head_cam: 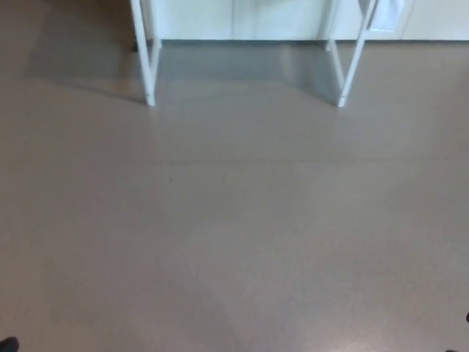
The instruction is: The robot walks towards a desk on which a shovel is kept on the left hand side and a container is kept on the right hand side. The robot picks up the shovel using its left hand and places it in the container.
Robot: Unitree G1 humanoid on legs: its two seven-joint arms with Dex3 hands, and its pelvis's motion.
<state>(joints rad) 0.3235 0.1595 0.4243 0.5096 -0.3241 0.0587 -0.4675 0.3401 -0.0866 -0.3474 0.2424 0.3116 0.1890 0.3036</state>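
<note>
Shovel, container: neither shows in the head view; the tabletop that would carry them lies above the picture's top edge.

Desk legs: white, two pairs, the left pair (149, 55) and the right pair (347, 62), standing on the floor near the top of the picture, well apart.

Floor (234, 220): plain grey-brown, fills nearly the whole picture; a faint shadow lies between the legs.

Cabinet (242, 16): pale panels behind the legs, along the top edge.

Left robot hand (7, 343): a dark sliver at the bottom-left corner; spread or pressed together cannot be told.

Right robot hand (466, 318): a dark speck at the right edge; state cannot be told.
</note>
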